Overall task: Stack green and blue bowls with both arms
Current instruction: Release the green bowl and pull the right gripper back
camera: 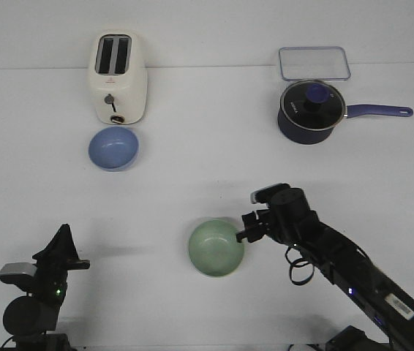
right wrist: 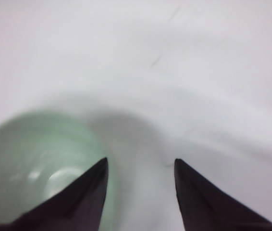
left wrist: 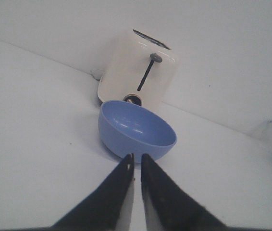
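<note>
The pale green bowl (camera: 216,248) sits upright on the white table near the front centre. My right gripper (camera: 244,231) is open at its right rim. In the right wrist view (right wrist: 141,162) one finger is over the inside of the green bowl (right wrist: 40,163) and the other is outside it. The periwinkle blue bowl (camera: 113,148) sits upright in front of the toaster at the back left. My left gripper (camera: 64,234) is raised at the front left, far from it. In the left wrist view (left wrist: 137,158) it is shut and empty, pointing at the blue bowl (left wrist: 136,130).
A cream toaster (camera: 117,78) stands just behind the blue bowl and also shows in the left wrist view (left wrist: 138,72). A dark blue saucepan with a glass lid (camera: 311,111) and a clear rectangular container (camera: 314,63) are at the back right.
</note>
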